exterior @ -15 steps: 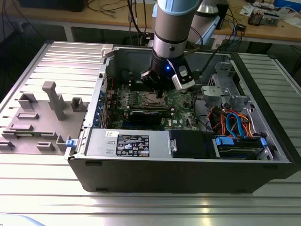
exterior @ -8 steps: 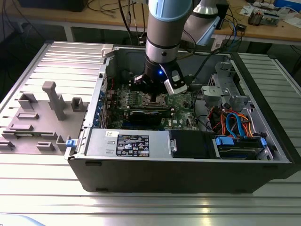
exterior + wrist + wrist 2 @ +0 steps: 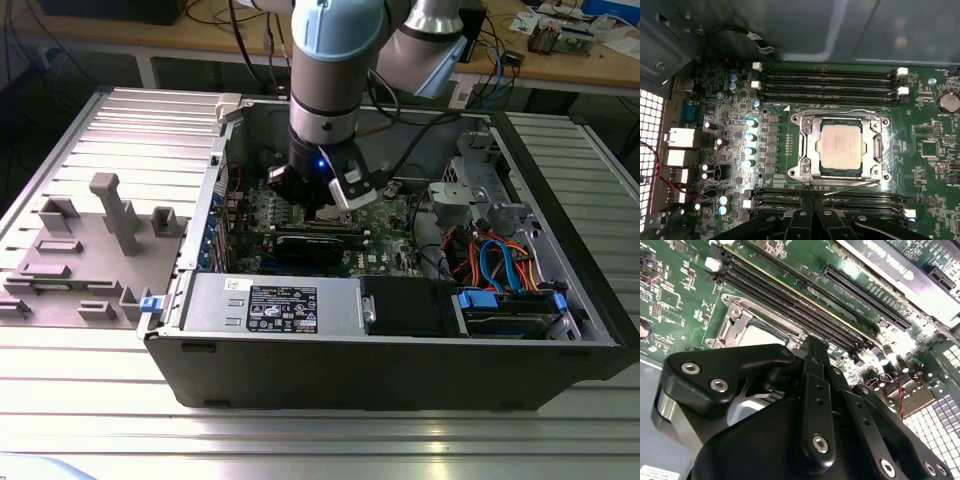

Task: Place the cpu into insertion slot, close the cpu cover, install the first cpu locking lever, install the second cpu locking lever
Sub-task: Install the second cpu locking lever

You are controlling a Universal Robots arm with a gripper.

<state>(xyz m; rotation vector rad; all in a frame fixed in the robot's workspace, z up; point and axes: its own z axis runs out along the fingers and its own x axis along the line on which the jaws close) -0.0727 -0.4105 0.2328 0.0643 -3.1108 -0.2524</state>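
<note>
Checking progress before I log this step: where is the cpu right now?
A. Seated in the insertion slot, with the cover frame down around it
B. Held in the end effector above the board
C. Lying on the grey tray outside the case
A: in the first wrist view the cpu sits flat in the insertion slot, with the cpu cover framing it.

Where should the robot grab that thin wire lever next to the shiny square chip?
Probably at its free, bent end, coming straight down from above. In the first wrist view the wire lever runs at a slant beside the cpu cover, so that end sits away from the frame with room on both sides. The wire is thin, so pinch across it, not along it.
</note>
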